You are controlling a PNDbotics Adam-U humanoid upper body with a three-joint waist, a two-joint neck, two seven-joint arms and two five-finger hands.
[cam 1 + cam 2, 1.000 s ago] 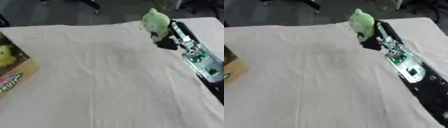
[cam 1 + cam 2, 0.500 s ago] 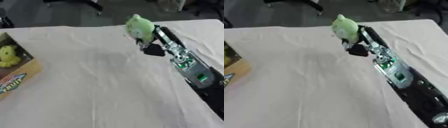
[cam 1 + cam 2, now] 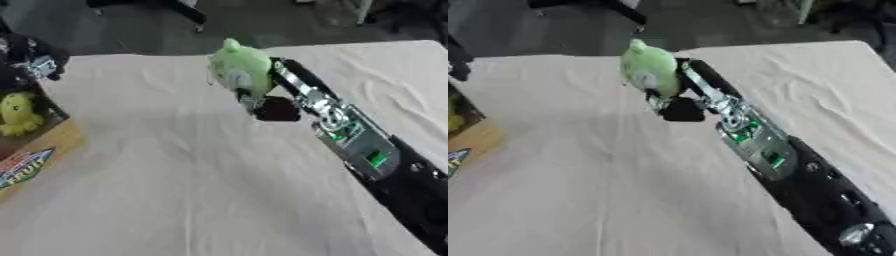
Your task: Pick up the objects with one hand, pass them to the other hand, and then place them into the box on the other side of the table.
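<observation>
— So where is the green plush toy [image 3: 239,71] sitting?

— It is hanging above the table [image 3: 201,200], near the far edge, with the right hand [image 3: 262,102] curling its fingers around it.

— And the box [image 3: 35,145]?

— It is lying at the table's left edge, with a yellow toy [image 3: 17,114] showing inside.

— The left hand [image 3: 31,60]?

— It is showing dark at the far left corner; its fingers are too blurred to tell.

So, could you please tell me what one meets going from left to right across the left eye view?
Yellow plush toy in the cardboard box → green plush toy → right hand holding it → right arm.
</observation>
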